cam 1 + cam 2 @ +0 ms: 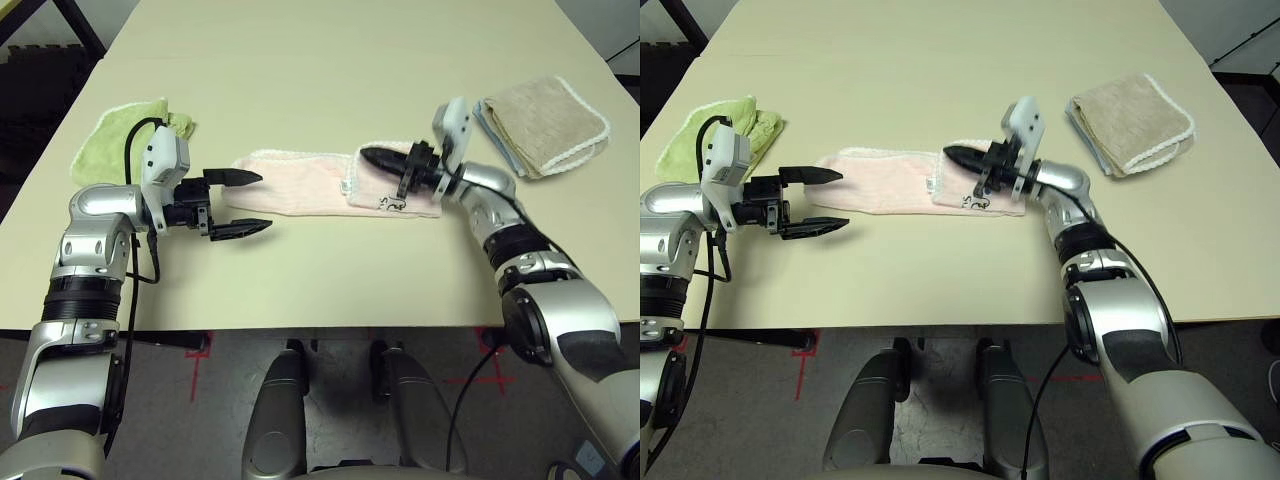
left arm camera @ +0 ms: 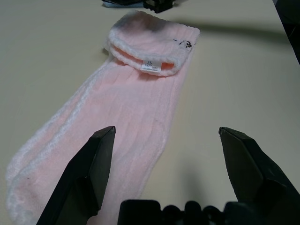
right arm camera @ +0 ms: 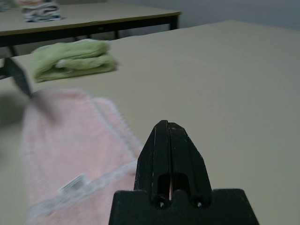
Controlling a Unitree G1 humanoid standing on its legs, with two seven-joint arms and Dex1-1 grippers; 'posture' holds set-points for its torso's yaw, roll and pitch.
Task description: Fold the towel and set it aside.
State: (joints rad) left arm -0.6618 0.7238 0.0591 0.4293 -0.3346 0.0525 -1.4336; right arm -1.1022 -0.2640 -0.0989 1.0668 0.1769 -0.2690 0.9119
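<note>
The pale pink towel lies as a long strip across the middle of the table. Its right end is folded back over itself, showing the white tag and the dark embroidered mark. My left gripper is open at the strip's left end, one finger over the cloth and the other over bare table. My right gripper is shut, its tip just above the folded right end, with nothing visibly held between its fingers.
A folded light green towel lies at the far left behind my left arm. At the far right a folded beige towel with white edging sits. Bare tabletop runs along the near edge, and another table stands beyond.
</note>
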